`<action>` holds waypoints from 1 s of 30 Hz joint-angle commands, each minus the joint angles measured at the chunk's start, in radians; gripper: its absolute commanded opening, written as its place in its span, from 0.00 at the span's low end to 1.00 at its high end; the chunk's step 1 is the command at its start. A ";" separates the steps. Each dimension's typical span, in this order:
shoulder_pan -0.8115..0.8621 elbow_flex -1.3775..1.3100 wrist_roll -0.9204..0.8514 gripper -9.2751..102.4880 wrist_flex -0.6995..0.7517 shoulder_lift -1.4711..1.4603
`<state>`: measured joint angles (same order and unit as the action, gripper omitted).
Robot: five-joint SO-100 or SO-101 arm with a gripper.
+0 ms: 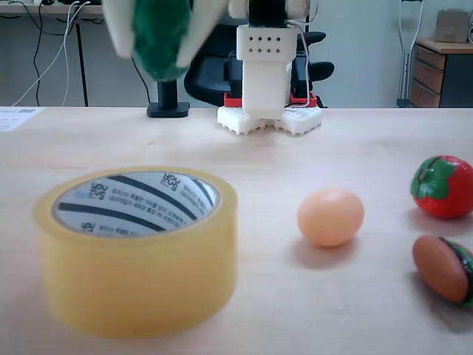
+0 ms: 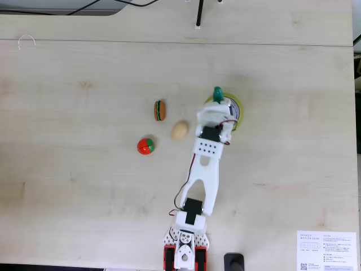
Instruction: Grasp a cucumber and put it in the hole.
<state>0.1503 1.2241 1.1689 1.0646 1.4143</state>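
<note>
Overhead, end effector point(image 1: 159, 44) pinches bumpy green cucumber point(image 1: 160, 41).

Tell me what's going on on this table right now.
A small white robot arm holds the cucumber in its gripper, raised above the table and over the tape roll, whose hole is still empty. An egg, a toy tomato and a toy burger lie untouched nearby.

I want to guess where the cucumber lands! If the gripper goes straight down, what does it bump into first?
Probably the tape roll. The gripper holds the cucumber high above it, pointing down. In a fixed view from above, the cucumber sits near the roll's far rim, so rim or hole is uncertain.
</note>
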 commanded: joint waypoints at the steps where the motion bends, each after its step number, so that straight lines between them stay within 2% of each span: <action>1: -0.002 -0.095 0.021 0.08 -0.011 -0.002; 8: -0.002 -0.110 0.061 0.08 -0.086 -0.074; 18: 0.005 -0.210 0.074 0.09 -0.086 -0.143; 20: 0.005 -0.210 0.083 0.15 -0.084 -0.146; 22: 0.005 -0.206 0.115 0.31 -0.069 -0.152; 23: 0.005 -0.206 0.115 0.36 -0.063 -0.149; 30: 0.002 -0.206 0.137 0.49 -0.060 -0.123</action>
<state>0.1549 1.1014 1.2885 1.0155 1.2425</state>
